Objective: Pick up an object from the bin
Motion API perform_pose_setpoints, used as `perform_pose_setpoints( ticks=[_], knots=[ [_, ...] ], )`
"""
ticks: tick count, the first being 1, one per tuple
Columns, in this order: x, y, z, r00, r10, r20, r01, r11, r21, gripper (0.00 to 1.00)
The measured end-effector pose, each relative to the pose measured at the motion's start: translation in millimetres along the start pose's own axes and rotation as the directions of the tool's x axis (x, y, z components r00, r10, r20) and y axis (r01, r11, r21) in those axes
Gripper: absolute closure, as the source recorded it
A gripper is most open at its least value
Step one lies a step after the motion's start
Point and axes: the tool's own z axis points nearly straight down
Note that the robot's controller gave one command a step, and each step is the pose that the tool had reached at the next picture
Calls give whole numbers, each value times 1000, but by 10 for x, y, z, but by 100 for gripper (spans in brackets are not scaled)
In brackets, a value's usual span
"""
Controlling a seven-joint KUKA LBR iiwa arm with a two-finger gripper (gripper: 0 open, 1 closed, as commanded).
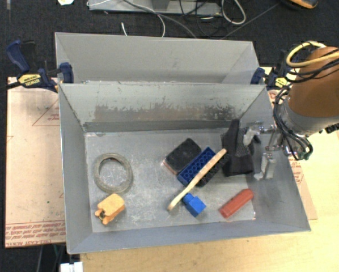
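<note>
Grey metal bin point(73, 152): the silvery gripper point(241, 162) sits low at the right, just beside a black cloth that lies between it and a blue studded plastic block point(193, 163) lying under a pale wooden stick point(183, 194). Can't tell if it's spread or pinched.

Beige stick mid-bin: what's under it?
The stick crosses a blue studded block at its upper half; its lower end rests on the bin floor beside a small blue piece. The block's strip beneath it is covered, unseen.
</note>
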Motion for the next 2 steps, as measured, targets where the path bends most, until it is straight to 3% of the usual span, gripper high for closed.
perform_pose_setpoints(
  ticks=[1,2],
  knots=[
    [-519,314,919,994,-105,7,105,994,1,0],
    [-478,280,815,987,162,5,-162,987,-1,0]
  ],
)
